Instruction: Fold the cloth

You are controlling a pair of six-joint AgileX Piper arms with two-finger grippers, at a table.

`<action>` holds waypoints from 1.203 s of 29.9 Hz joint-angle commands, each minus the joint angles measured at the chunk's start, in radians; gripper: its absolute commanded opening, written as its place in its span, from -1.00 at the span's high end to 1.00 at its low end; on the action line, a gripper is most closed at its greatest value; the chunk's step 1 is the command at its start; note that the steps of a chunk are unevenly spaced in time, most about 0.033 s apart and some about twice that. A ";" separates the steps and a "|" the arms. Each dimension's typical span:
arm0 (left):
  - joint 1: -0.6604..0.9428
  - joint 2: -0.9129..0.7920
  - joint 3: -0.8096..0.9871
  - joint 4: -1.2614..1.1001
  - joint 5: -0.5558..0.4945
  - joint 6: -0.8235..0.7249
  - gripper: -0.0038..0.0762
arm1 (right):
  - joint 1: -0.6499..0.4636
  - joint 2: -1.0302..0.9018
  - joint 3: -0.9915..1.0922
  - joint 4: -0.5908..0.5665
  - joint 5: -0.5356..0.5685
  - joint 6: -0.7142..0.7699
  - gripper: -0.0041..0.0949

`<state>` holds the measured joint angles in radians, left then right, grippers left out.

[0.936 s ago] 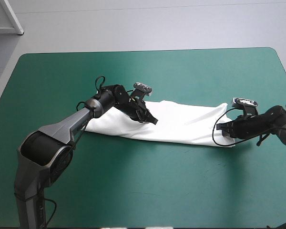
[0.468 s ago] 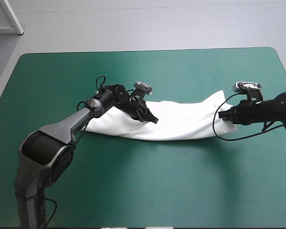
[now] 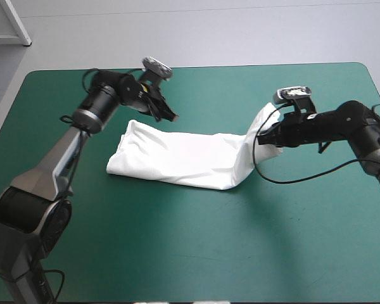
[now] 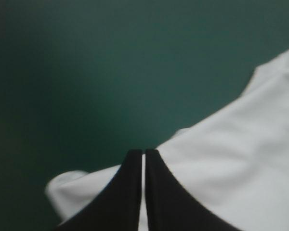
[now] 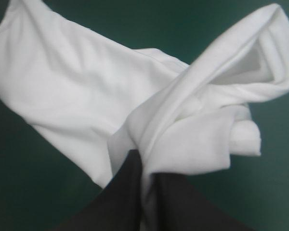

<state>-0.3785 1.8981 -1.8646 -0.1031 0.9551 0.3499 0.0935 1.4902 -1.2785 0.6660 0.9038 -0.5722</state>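
The white T-shirt [image 3: 177,158] lies as a long folded strip across the middle of the teal-green table. Its right end is lifted and bent back toward the left, with my right gripper [image 3: 261,138] shut on it. In the right wrist view the bunched cloth [image 5: 192,125] sits pinched between the right gripper's [image 5: 145,166] fingers, and the flat strip stretches away ahead. My left gripper [image 3: 173,116] hangs shut just beyond the shirt's far edge near its left end, holding nothing. In the left wrist view the left gripper [image 4: 144,153] points over the shirt's edge [image 4: 241,159], with bare cover ahead.
Bare teal-green cover [image 3: 177,253] surrounds the shirt on all sides, widest toward the front edge. A black cable loops down beside the right gripper, across the front of the lifted end.
My left gripper rose off the shirt's middle and swung toward the far left. My right gripper lifted the shirt's right end and carried it leftward, shortening the strip.
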 commanded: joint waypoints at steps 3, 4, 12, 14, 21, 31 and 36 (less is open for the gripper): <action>0.149 -0.181 -0.102 0.103 0.112 -0.060 0.86 | 0.186 0.081 -0.196 -0.006 -0.028 0.087 0.93; 0.181 -0.204 -0.102 0.103 0.127 -0.063 0.86 | 0.220 0.115 -0.238 -0.021 -0.028 0.108 0.94; 0.311 -0.310 -0.102 0.103 0.198 -0.072 0.86 | 0.437 0.452 -0.688 -0.080 0.043 0.214 0.93; 0.313 -0.316 -0.102 0.103 0.200 -0.072 0.86 | 0.473 0.538 -0.797 -0.107 0.088 0.245 0.93; 0.313 -0.316 -0.100 0.091 0.222 -0.072 0.86 | 0.549 0.818 -1.233 -0.197 0.228 0.357 0.93; 0.313 -0.290 -0.092 0.091 0.237 -0.072 0.86 | 0.634 0.884 -1.344 -0.191 0.254 0.391 0.94; 0.313 -0.285 -0.036 0.088 0.227 -0.072 0.86 | 0.657 0.874 -1.344 -0.188 0.262 0.389 0.94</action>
<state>-0.0649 1.6518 -1.9028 0.0000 1.2307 0.2897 0.7410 2.4475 -2.5886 0.4373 1.1908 -0.1800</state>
